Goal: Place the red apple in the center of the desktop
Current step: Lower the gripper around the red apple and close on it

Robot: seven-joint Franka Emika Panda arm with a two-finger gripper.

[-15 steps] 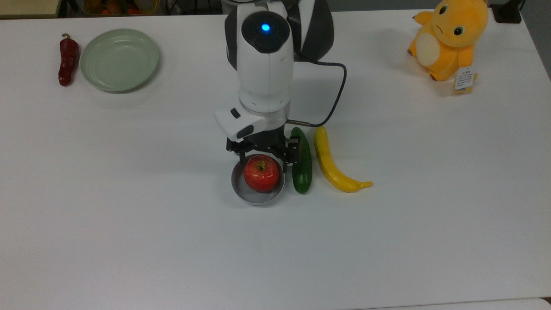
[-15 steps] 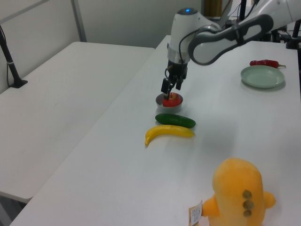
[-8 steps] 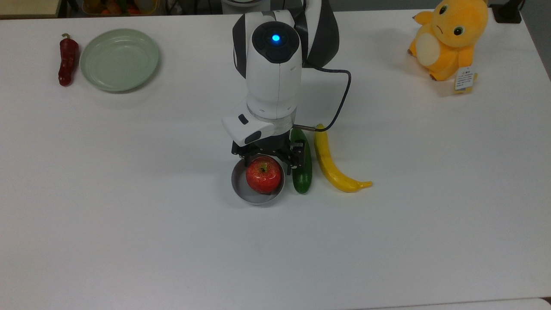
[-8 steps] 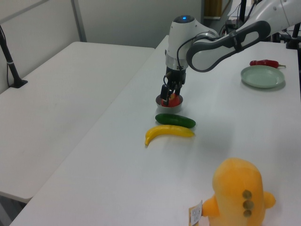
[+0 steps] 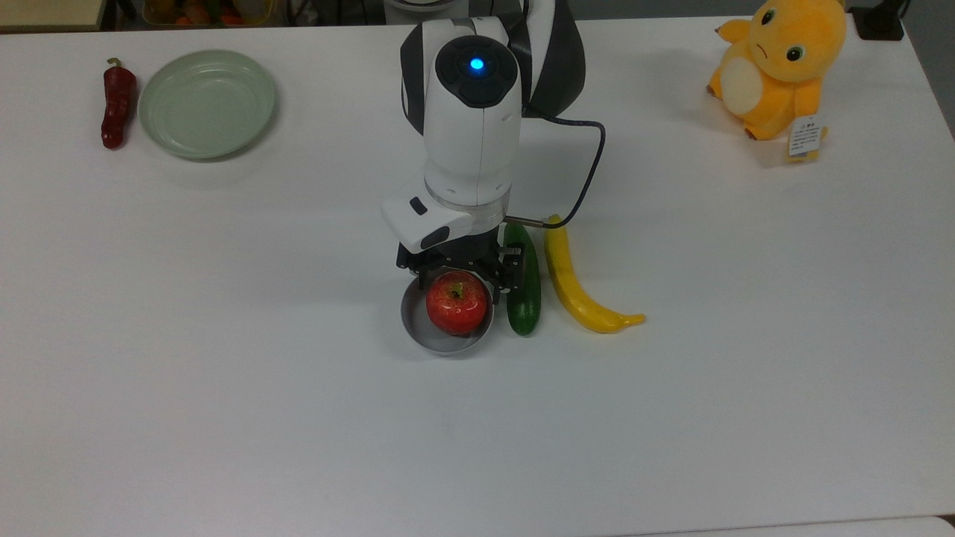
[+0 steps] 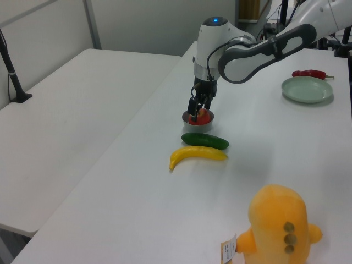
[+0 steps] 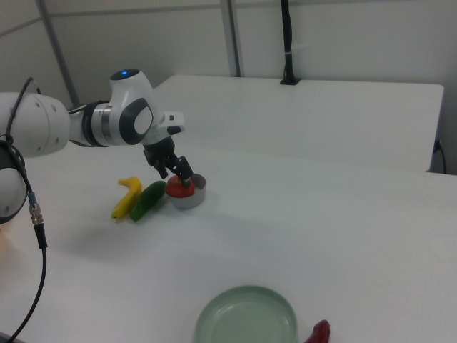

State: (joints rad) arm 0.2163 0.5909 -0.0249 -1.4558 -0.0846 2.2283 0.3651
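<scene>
Red apple (image 5: 456, 303) sits in grey bowl (image 5: 446, 337) beside cucumber (image 5: 524, 292); tool (image 5: 456, 282) fingers straddle apple, grip unclear; risk: slip, or bowl dragged along counter (image 5: 224, 388).

On my counter (image 5: 224, 388): one red apple (image 5: 456, 302), one grey bowl (image 5: 446, 339), one green cucumber (image 5: 524, 302), one yellow banana (image 5: 578, 287), one pale green plate (image 5: 207, 103), one dark red chili pepper (image 5: 118, 104) and one orange plush toy (image 5: 776, 67). I work with one gripper (image 5: 464, 274).
</scene>
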